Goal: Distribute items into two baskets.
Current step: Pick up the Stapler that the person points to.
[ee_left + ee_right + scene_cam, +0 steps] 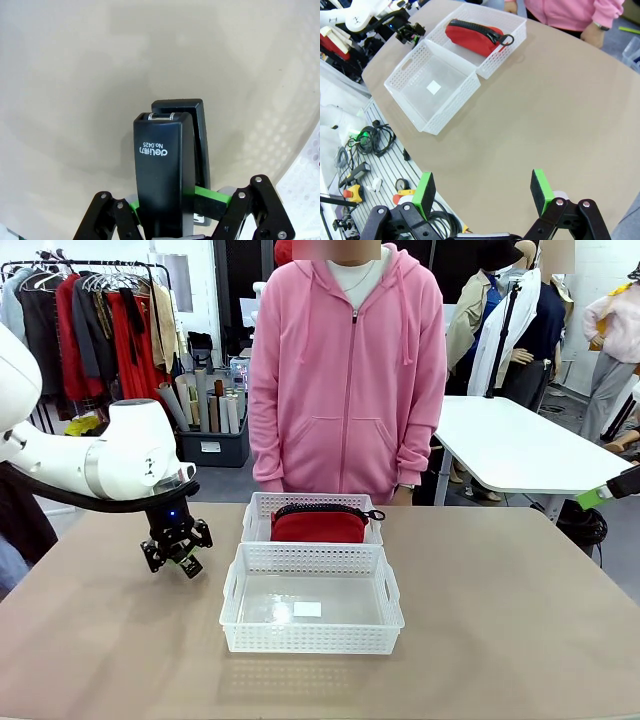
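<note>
Step in hand: grasp of the second item. Left tool (178,558) is low over the worktop (100,640), just left of the two baskets, and is clamped on the stapler (157,175); in the left wrist view the green pads (212,196) press on both its sides near the end closest to the camera. I cannot tell whether the stapler rests on the worktop or is just clear of it. The pouch (320,525) lies in the far basket (262,508), zip uppermost. The near basket (310,558) touches the far one and holds no item, only a small white label on its floor. Right tool (482,192) hangs with jaws apart and nothing between them, well off to the side of the baskets. The person stands at the far edge, hands down. Judgement: one item placed, one in the grip, so the task is past halfway. Next move calls for a lift high enough to clear the near basket's lattice rim, a short carry to the right over its open floor, then a low release. Risk: the grip sits toward one end, so the stapler may swing or slip during the lift.
</note>
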Motion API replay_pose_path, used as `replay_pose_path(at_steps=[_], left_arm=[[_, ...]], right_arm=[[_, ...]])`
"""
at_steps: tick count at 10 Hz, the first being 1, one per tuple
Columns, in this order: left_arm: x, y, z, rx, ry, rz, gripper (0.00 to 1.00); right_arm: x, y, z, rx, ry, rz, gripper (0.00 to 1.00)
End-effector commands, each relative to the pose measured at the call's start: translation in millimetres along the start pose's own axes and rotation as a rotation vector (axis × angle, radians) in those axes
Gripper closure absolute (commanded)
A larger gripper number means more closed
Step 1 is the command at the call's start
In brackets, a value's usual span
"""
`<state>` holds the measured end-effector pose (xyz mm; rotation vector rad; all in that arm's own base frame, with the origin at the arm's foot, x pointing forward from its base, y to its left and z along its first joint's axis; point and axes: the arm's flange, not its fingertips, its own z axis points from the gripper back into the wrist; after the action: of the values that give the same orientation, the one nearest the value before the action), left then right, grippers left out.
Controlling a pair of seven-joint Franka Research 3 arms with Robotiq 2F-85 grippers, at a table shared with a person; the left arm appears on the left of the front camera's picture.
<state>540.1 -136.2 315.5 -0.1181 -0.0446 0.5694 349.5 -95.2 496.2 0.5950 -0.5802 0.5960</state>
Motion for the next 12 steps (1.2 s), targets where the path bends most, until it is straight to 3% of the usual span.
replay_pose_path(at_steps=[1, 11, 12], left_arm=[[-0.2, 0.1, 3.3, 0.005, -0.013, 0.012, 1.00], [0.0, 0.0, 0.0, 0.000, 0.000, 0.000, 1.00], [-1.9, -10.2, 23.4, 0.000, 0.074, -0.162, 1.00]], right_arm=[[1.9, 0.1, -0.6, 0.010, -0.017, 0.000, 0.00], [1.9, 0.1, -0.6, 0.010, -0.017, 0.000, 0.00], [1.9, 0.1, -0.6, 0.010, -0.017, 0.000, 0.00]])
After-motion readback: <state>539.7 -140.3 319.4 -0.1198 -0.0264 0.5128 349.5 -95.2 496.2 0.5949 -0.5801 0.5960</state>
